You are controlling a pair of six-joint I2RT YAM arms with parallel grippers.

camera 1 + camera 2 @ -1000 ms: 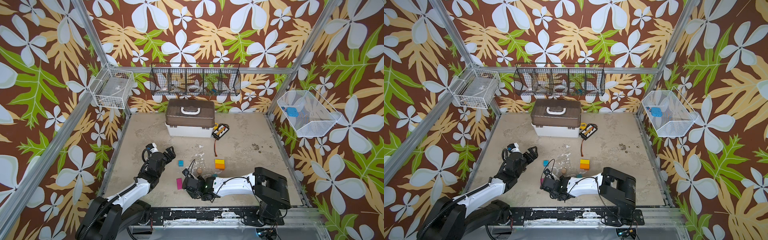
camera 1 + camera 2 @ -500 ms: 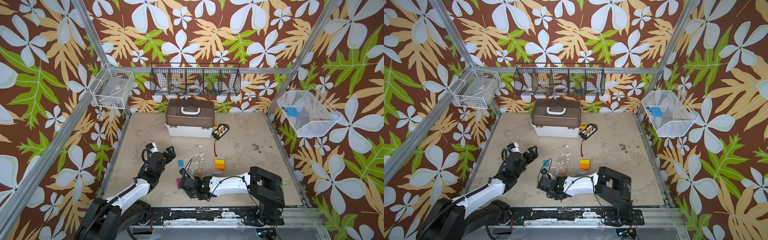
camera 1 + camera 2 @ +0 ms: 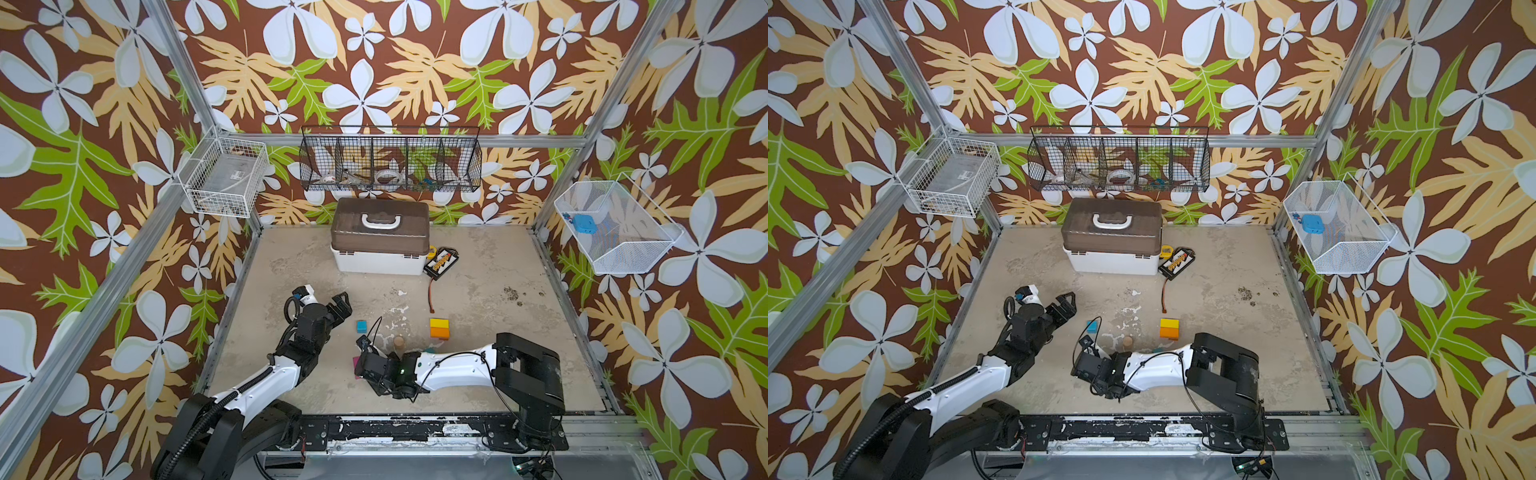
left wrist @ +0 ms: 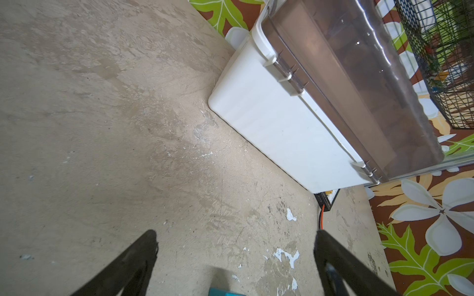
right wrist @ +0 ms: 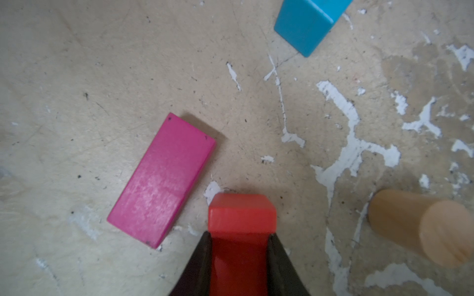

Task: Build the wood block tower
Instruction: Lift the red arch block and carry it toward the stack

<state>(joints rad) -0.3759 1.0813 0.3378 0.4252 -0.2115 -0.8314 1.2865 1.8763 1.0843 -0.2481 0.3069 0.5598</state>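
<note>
One glossy red block (image 5: 241,216) beside flat magenta bar (image 5: 164,179)

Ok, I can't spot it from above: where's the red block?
Right wrist view: the red block sits between the fingers of the right gripper, with the magenta bar lying beside it.

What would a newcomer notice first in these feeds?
Probably the red block pinched in the right gripper in the right wrist view, with a magenta bar lying flat just beside it, not touching. Next, in both top views, the yellow block sitting right behind the orange block right of centre.
</note>
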